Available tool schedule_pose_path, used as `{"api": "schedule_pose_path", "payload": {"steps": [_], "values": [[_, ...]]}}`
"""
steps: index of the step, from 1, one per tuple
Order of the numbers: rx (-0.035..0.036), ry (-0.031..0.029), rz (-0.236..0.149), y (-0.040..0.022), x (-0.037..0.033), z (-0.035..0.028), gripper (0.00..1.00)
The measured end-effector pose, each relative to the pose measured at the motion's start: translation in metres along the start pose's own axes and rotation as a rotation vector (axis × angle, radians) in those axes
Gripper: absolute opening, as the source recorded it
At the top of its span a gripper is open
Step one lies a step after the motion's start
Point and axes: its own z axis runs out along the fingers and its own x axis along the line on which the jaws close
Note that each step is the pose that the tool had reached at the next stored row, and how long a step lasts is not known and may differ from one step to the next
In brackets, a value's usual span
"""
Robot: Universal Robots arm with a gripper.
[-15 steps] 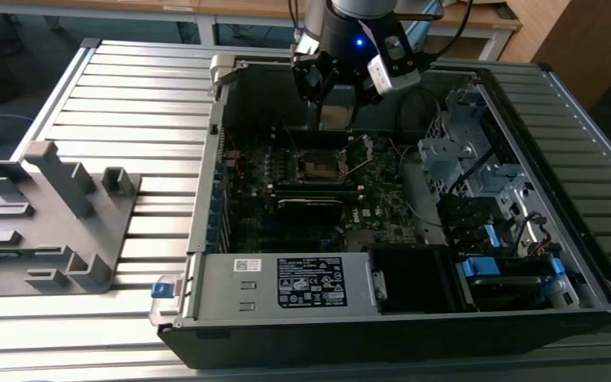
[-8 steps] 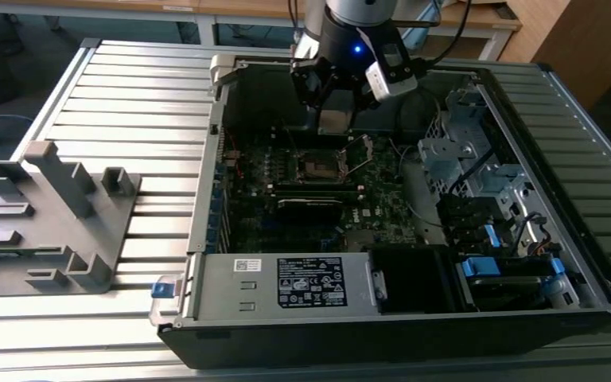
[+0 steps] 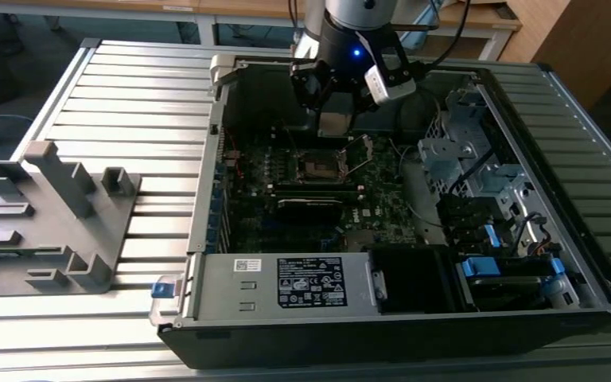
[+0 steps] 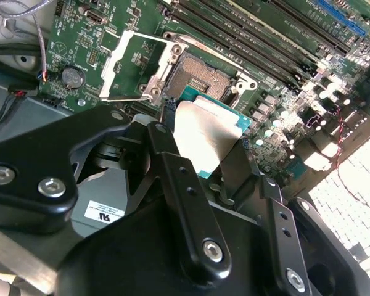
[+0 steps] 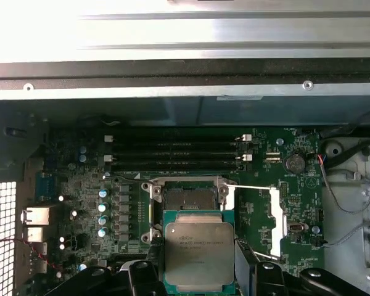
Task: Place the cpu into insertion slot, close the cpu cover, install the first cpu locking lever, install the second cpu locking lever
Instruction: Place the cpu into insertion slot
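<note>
At the exterior view's left we see a grey moulded fixture (image 3: 45, 215) standing on the slatted table (image 3: 125, 95), apart from the open computer case (image 3: 208, 151). Inside the case lies the green motherboard (image 3: 380, 215), with the insertion slot (image 3: 320, 165) near its middle, its dark contact field uncovered. A labelled grey power-supply box (image 3: 284, 282) sits along the case's near wall.

The hand (image 3: 332, 123) hangs above the board near the slot. In both wrist views we find its fingers (image 5: 142, 277) clamped on two opposite edges of the cpu (image 5: 199, 253), which is held over the board just beside the slot, not in it. The cpu cover (image 5: 274, 213) stands open, off to one side of the slot. Rows of memory sockets (image 5: 176, 154) run alongside the slot.

At the exterior view's right, a metal drive cage (image 3: 476, 167) with blue tabs (image 3: 479, 267) takes up that end of the case.
</note>
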Motion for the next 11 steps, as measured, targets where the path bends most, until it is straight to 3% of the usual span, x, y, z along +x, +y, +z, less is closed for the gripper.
{"api": "schedule_pose_path", "payload": {"steps": [11], "values": [[0.0008,0.0,0.0,-0.0005,0.0018,0.0051,0.54]]}}
